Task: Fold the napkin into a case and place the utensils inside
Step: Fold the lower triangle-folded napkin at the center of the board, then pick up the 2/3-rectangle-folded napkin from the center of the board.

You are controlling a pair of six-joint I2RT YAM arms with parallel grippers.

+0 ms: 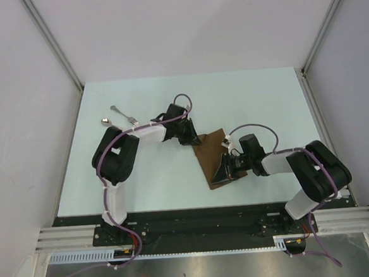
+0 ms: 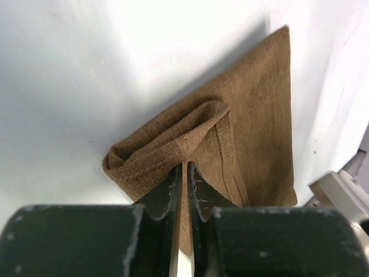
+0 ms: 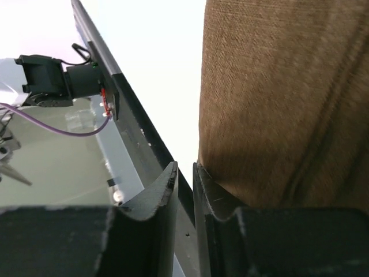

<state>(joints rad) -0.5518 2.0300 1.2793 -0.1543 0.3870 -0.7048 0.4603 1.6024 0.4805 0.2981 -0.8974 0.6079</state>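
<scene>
The brown napkin (image 1: 214,154) lies partly folded on the white table at centre right. My left gripper (image 1: 193,140) is at its upper left corner. In the left wrist view the left gripper (image 2: 184,168) is shut on a raised fold of the napkin (image 2: 253,133), with cloth in the thin gap. My right gripper (image 1: 225,168) is over the napkin's near end. In the right wrist view the right gripper (image 3: 184,168) is shut, the napkin (image 3: 277,104) rests against its right finger, and no cloth shows between the jaws. The silver fork (image 1: 124,115) and the spoon (image 1: 107,122) lie far left.
The white table (image 1: 169,184) ends in a black bar (image 1: 196,212) at the near edge, also seen in the right wrist view (image 3: 135,135). Grey walls with metal posts (image 1: 54,43) stand on three sides. The left arm (image 1: 119,156) stretches between the utensils and the napkin.
</scene>
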